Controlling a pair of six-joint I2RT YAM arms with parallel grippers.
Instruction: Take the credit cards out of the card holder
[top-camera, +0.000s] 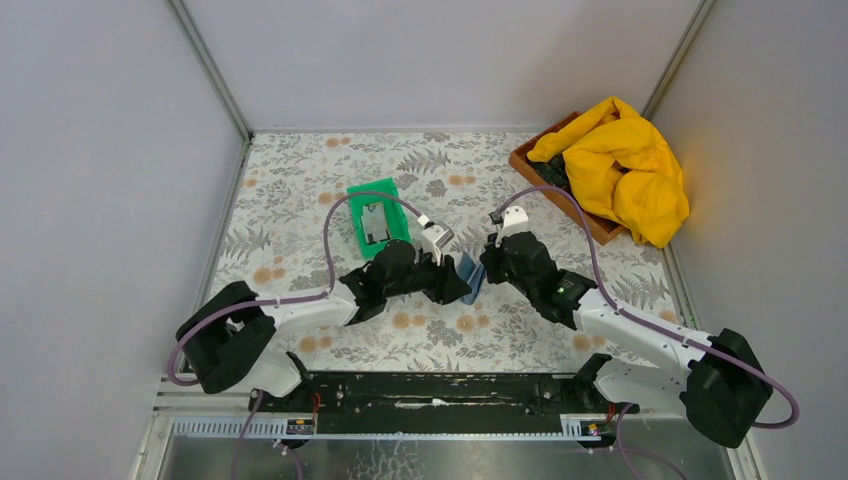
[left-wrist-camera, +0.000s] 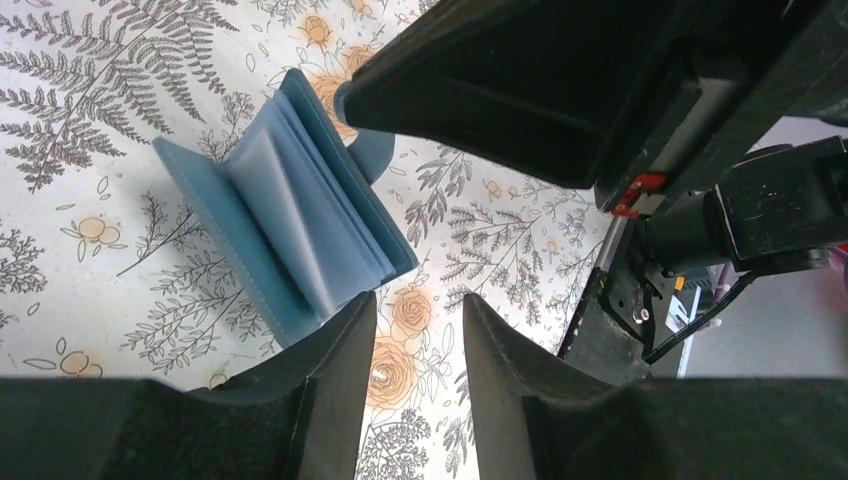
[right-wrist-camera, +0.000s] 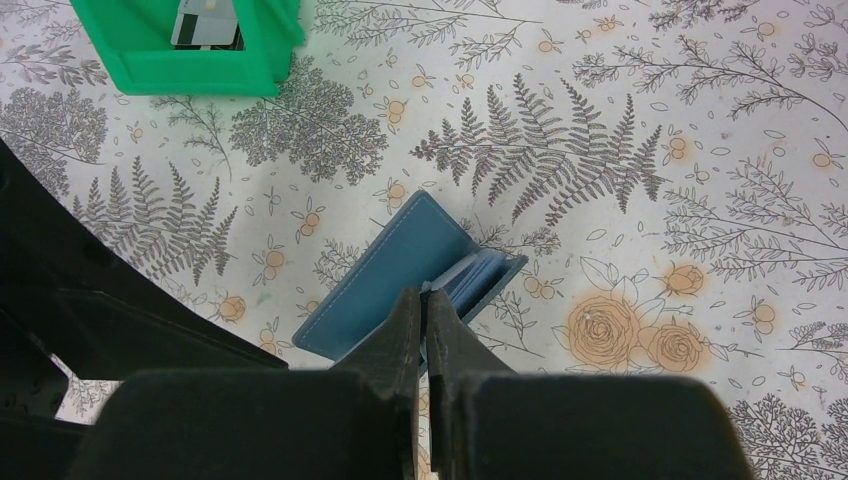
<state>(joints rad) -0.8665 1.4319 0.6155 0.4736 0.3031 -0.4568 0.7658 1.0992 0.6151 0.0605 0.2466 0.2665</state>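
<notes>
The steel-blue card holder (left-wrist-camera: 290, 205) is held partly open above the floral table cover, its paler inner panels fanned out. My right gripper (right-wrist-camera: 427, 296) is shut on one edge of the card holder (right-wrist-camera: 385, 285), a thin blue edge pinched between its tips. My left gripper (left-wrist-camera: 419, 302) is open just beside the holder's lower corner, with only the tablecloth between its fingers. In the top view both grippers meet at the holder (top-camera: 471, 276) in the middle of the table. Grey credit cards (top-camera: 375, 224) lie in the green tray (top-camera: 354, 192). No card shows in the holder's panels.
The green tray (right-wrist-camera: 190, 72) sits behind and to the left of the holder, holding a card (right-wrist-camera: 205, 20). A wooden box (top-camera: 528, 170) with a yellow cloth (top-camera: 625, 170) stands at the back right. Grey walls enclose the table on three sides.
</notes>
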